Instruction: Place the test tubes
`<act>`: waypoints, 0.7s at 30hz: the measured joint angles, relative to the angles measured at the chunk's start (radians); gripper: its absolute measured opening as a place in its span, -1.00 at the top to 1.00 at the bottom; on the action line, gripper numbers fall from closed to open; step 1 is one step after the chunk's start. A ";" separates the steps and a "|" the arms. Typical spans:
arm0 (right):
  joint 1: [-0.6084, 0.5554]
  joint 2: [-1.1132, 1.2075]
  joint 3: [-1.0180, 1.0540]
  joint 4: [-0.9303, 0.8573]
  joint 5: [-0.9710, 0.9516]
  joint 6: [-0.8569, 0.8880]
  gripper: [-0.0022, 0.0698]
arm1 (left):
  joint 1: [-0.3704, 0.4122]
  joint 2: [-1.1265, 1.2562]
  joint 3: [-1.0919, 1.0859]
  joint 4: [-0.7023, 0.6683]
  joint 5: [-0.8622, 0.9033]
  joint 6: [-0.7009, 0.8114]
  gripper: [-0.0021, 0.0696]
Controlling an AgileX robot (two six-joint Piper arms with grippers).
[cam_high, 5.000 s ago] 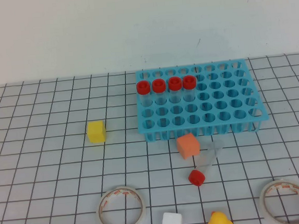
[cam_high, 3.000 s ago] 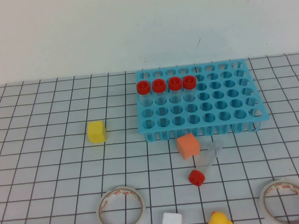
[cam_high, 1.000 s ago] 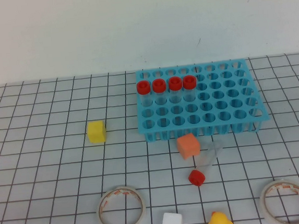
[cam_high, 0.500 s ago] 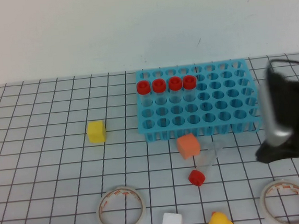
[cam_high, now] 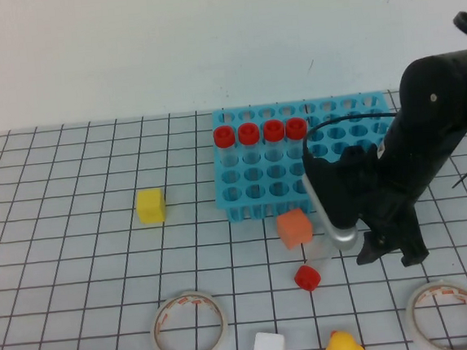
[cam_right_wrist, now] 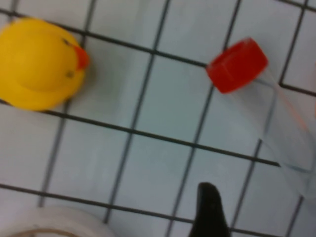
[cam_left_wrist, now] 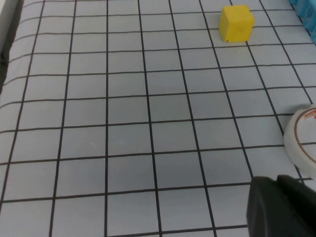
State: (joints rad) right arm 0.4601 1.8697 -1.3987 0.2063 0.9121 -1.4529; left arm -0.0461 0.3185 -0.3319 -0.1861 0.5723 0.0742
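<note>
In front of the blue rack [cam_high: 259, 181] on the gridded bench [cam_high: 59, 239], the right pincer [cam_high: 389, 254] hangs with its fingers spread. The left pincer [cam_left_wrist: 281, 210], pressed together, shows only in its own wrist view, left of the rack. Nearer than the rack lie two tape rolls [cam_high: 189, 326], two cubes [cam_high: 150, 205] and one duck [cam_right_wrist: 37, 64]. Four capped tubes [cam_high: 260, 132] stand in the rack. A fifth tube [cam_right_wrist: 269, 113] lies before it, beside the orange cube [cam_high: 294, 227]. Open bench spreads left of the rack.
</note>
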 joint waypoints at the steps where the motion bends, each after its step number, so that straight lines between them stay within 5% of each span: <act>1: 0.002 0.006 0.000 -0.014 -0.017 0.000 -0.31 | 0.000 0.000 0.000 0.000 -0.002 0.000 0.95; 21: 0.004 0.114 -0.010 -0.024 -0.175 -0.079 -0.35 | 0.000 0.000 0.002 -0.004 -0.040 0.012 0.95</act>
State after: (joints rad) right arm 0.4641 1.9835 -1.4090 0.1822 0.7370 -1.5321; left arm -0.0461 0.3185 -0.3298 -0.1903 0.5321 0.0858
